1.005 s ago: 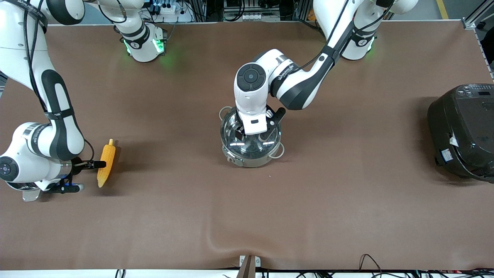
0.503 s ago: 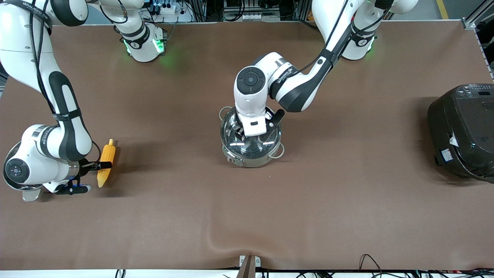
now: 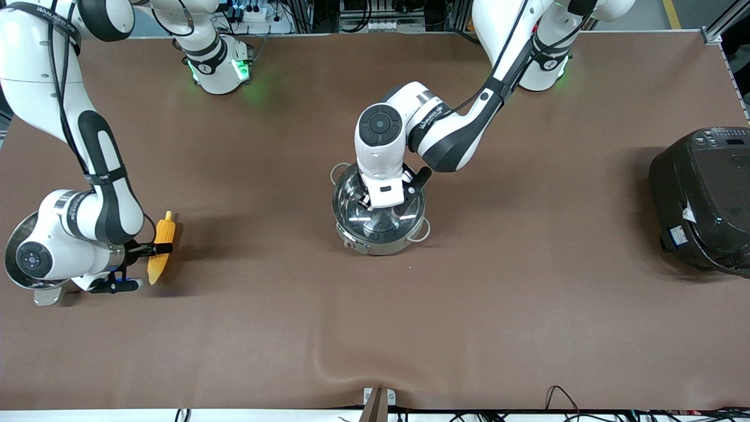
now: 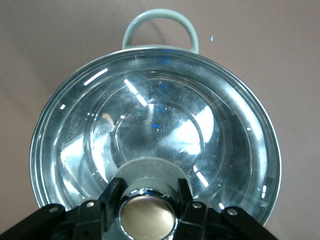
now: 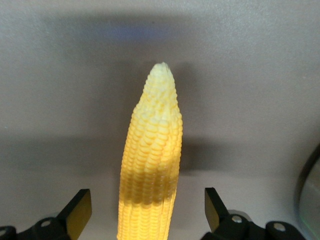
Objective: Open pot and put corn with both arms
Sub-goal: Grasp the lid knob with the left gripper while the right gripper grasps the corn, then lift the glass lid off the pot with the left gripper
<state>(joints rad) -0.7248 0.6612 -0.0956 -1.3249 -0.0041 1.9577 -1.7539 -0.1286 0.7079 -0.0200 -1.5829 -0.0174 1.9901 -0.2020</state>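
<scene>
Brown table (image 3: pixel 527 328) with a big black cooker (image 3: pixel 703 199) at the left arm's end. Left arm (image 3: pixel 457 126) reaches in from its base to mid-table; right arm (image 3: pixel 88 170) bends down at its own end. The pot (image 3: pixel 379 214) stands mid-table, glass lid (image 4: pixel 155 135) on it, one pale loop handle (image 4: pixel 160 27) showing in the left wrist view. Left gripper (image 3: pixel 384 202) sits over the lid's centre, fingers (image 4: pixel 112 192) closed against either side of the chrome-topped knob (image 4: pixel 147 212). The corn (image 3: pixel 161 249) lies on the table near the right arm's end, well apart from the pot, stub end farther from the front camera. Right gripper (image 3: pixel 146 251) is at the cob's middle, fingers (image 5: pixel 77 212) spread wide, one each side, gaps visible, not touching.
</scene>
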